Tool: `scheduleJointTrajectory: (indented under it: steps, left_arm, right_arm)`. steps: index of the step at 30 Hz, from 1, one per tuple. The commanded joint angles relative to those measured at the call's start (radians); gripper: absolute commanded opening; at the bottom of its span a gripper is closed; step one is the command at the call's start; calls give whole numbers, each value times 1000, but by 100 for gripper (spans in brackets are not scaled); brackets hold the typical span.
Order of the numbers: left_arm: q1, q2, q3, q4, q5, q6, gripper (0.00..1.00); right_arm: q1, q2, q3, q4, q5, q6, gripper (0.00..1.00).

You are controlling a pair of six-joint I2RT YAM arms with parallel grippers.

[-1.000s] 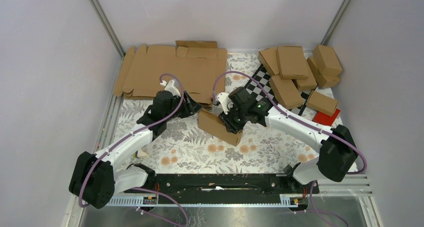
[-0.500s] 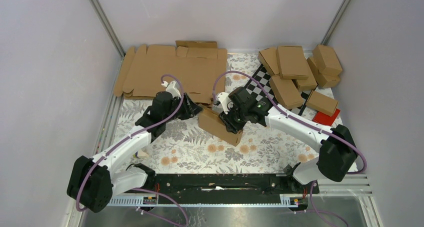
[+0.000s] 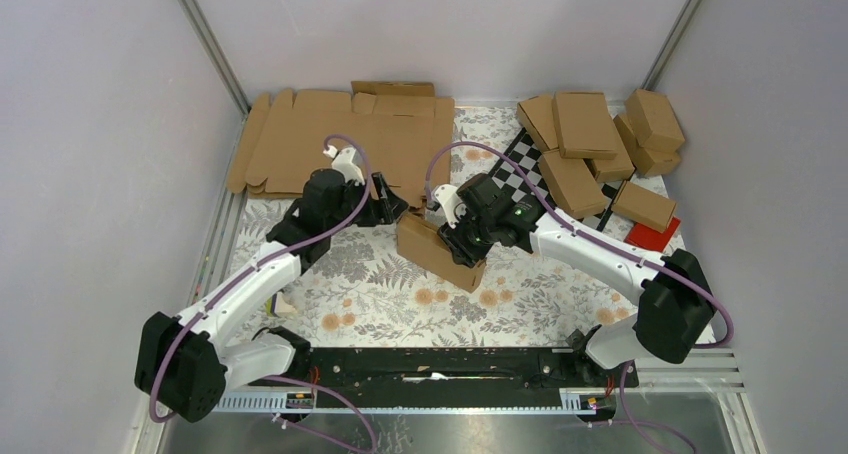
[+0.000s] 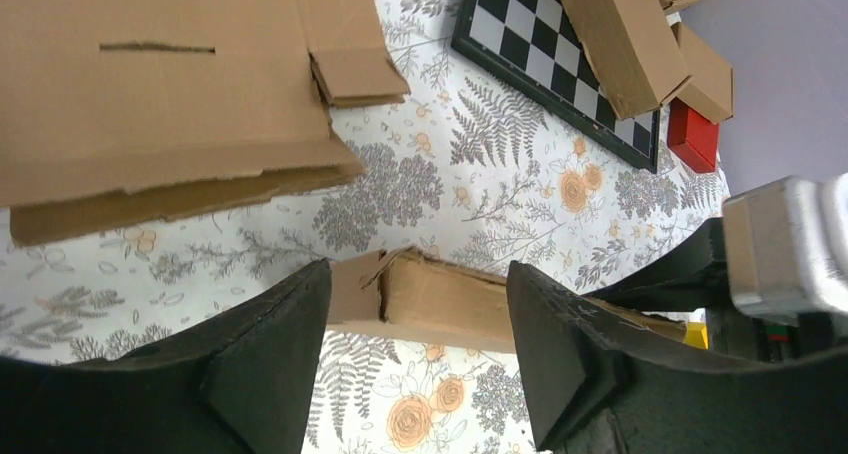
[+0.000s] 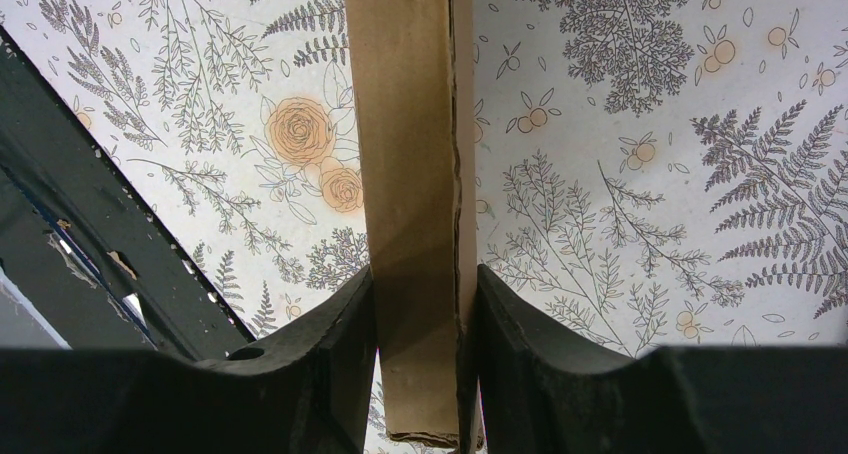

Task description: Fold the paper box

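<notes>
Squarely mid-table on the floral cloth (image 3: 350, 296), the right gripper (image 3: 464, 240) is clamping the box (image 3: 436, 252) across its narrow sides while the left gripper (image 3: 393, 202) is hovering just beside its end, fingers apart.

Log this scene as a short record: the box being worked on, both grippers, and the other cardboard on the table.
box in work: paper box, mid-table, over the floral mat
right gripper: shut on the paper box's thin edge
left gripper: open, jaws spread at the box's other end, no grip
flat blanks: stacked at the far left
folded boxes: piled at the far right, partly on the chequered board
</notes>
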Motion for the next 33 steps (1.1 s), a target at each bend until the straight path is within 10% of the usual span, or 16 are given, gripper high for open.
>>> scheduleJointTrajectory:
  steps: [1, 17, 33]
  left_arm:
    - [0, 54, 107, 36, 33, 88, 66]
    - [-4, 159, 190, -109, 73, 80, 20]
    - [-44, 158, 169, -156, 13, 79, 18]
  right_arm:
    - [-4, 23, 19, -49, -3, 12, 44]
    - [-4, 28, 32, -64, -1, 11, 43]
    - [-4, 24, 28, -63, -2, 16, 43]
